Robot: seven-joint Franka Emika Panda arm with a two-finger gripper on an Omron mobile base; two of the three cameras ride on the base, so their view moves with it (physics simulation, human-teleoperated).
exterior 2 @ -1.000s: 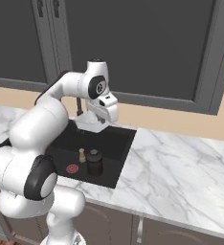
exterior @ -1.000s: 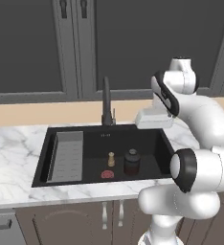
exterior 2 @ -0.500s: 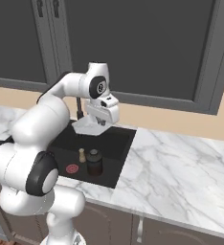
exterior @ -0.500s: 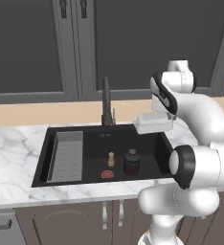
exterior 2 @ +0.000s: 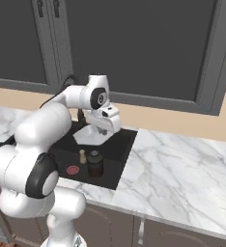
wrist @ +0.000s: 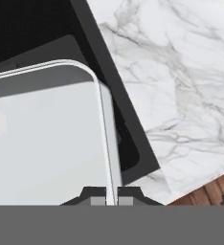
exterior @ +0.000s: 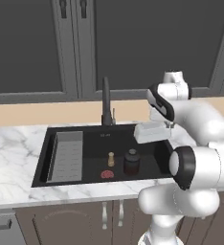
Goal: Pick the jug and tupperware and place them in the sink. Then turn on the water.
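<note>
- In the left base view the white arm rises from the lower right corner, bends at a dark elbow joint, and reaches up and back toward 11 o'clock, ending in a wrist turned downward over the sink's far right corner.
- The gripper [exterior: 167,125] hangs at that wrist with its jaws drawn narrow, pinched on the rim of the tupperware [exterior: 152,131].
- The tupperware is a pale, shallow container held aloft, roughly level, above the right part of the sink [exterior: 47,148], at about 1 o'clock from the jug.
- In the hand view the two dark fingertips [wrist: 97,194] stand close together at 6 o'clock with the thin wall of the tupperware [wrist: 47,143] between them; black basin and white marble counter [wrist: 181,86] lie beyond, toward 1 o'clock.
- The jug [exterior: 131,161] stands upright on the sink floor, right of centre, lid on top.
- A small brass peg [exterior: 111,159] stands just beside the jug at its 9 o'clock; a flat red disc [exterior: 106,174] lies near both, at about 7 o'clock from the jug.
- The grey ribbed rack [exterior: 66,155] lines the left side of the basin.
- The black gooseneck faucet [exterior: 106,103] rises behind the sink at 12 o'clock; no stream falls from it.
- In the right base view the arm arcs up from the lower left, and the gripper [exterior 2: 103,126] holds the tupperware [exterior 2: 88,136] over the sink [exterior 2: 122,154], with the jug [exterior 2: 95,163] below at 6 o'clock.
</note>
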